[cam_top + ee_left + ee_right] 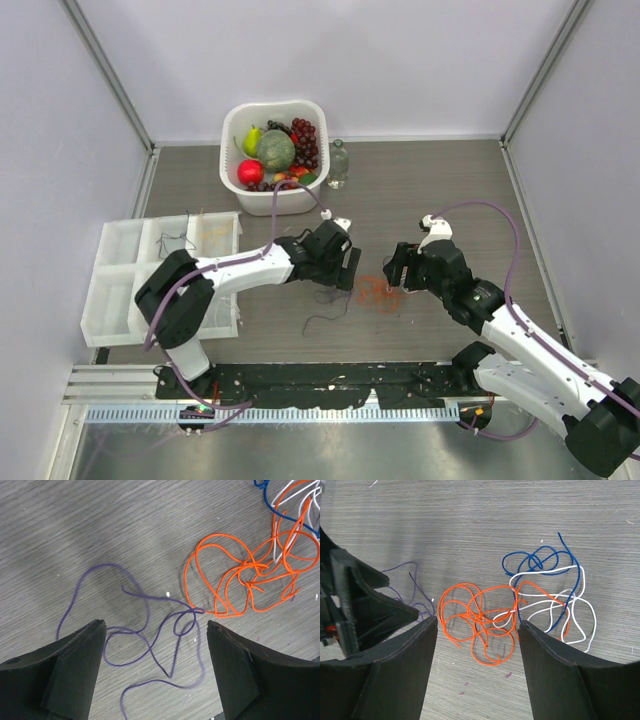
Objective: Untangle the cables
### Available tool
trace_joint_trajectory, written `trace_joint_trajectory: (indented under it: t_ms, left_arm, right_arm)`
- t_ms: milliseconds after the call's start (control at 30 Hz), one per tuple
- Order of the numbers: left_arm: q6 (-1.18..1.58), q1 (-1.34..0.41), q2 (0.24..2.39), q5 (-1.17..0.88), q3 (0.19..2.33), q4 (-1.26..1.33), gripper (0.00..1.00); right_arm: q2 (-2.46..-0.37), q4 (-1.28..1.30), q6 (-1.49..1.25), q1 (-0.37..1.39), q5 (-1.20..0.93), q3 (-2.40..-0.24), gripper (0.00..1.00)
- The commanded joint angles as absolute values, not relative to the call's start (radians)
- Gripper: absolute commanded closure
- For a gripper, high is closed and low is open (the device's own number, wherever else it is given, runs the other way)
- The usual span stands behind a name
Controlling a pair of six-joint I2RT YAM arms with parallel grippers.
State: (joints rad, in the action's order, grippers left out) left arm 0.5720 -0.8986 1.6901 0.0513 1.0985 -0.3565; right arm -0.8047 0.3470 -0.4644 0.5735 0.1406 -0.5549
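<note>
My left gripper (156,667) gapes wide and empty above the purple cable (106,565), which lies loose on the table (100,525). My right gripper (478,672) is spread wide too, holding nothing, over the orange cable (479,614). That one is tangled with the blue cable (540,560) and white cable (593,622).

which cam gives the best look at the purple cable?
Left wrist. The purple cable fills the frame centre, its loops and the spot where it meets the orange cable sharp. Right wrist catches only a few strands at its left side. Top external shows it as a faint thin line on the table.
</note>
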Motion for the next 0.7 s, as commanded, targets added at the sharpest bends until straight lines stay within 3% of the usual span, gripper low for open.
trace_joint_trajectory:
  t_ms: [0, 200, 533, 600, 667]
  left_arm:
    - [0.557, -0.946, 1.752, 0.13, 1.183, -0.383, 0.16]
    - [0.555, -0.98, 1.819, 0.213, 1.241, -0.451, 0.29]
    - [0.557, -0.983, 1.79, 0.126, 1.18, -0.359, 0.79]
    - [0.551, -0.982, 1.776, 0.115, 1.172, -0.339, 0.96]
    - [0.542, -0.98, 1.761, 0.12, 1.166, -0.333, 1.0]
  right_arm:
    - [-0.781, 0.299, -0.449, 0.571, 0.138, -0.549, 0.29]
    - [-0.773, 0.296, -0.451, 0.569, 0.133, -0.546, 0.29]
    - [-0.767, 0.296, -0.451, 0.568, 0.13, -0.543, 0.29]
    - [-0.765, 0.295, -0.451, 0.569, 0.129, -0.543, 0.29]
    - [-0.765, 0.295, -0.449, 0.569, 0.126, -0.543, 0.29]
